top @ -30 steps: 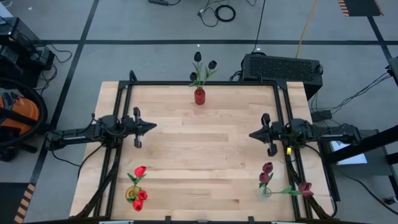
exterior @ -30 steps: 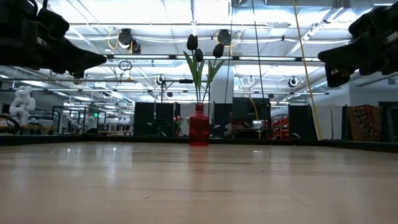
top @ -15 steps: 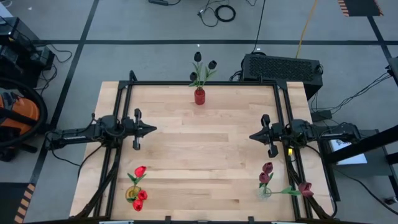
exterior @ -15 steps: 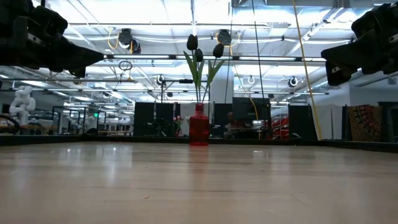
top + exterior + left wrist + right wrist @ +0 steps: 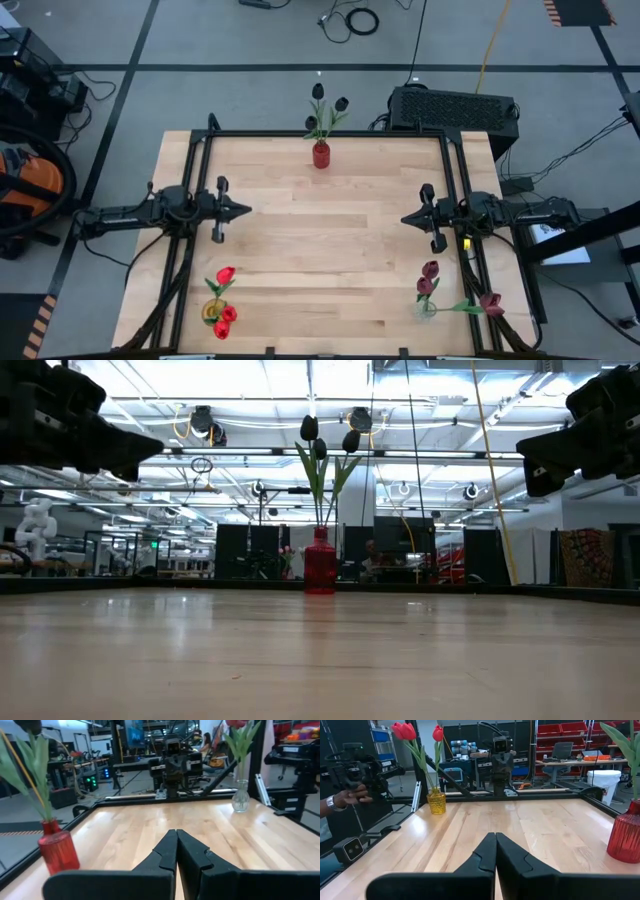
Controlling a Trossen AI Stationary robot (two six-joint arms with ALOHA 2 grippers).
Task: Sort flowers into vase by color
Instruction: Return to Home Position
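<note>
**Left end effector**: fingers pressed together, holding nothing, poised over the left side of the worktop and pointing inward. **Right end effector**: also closed and empty, facing it from the right side.

Both are well apart from every flower.
- The black flowers stand upright in the red vase at the far edge, midway between the arms.
- The red flowers in the yellow vase lie nearer the left arm.
- The maroon flowers in the clear vase lie nearer the right arm, with one stem leaning outward.

No grasp appears pending.
</note>
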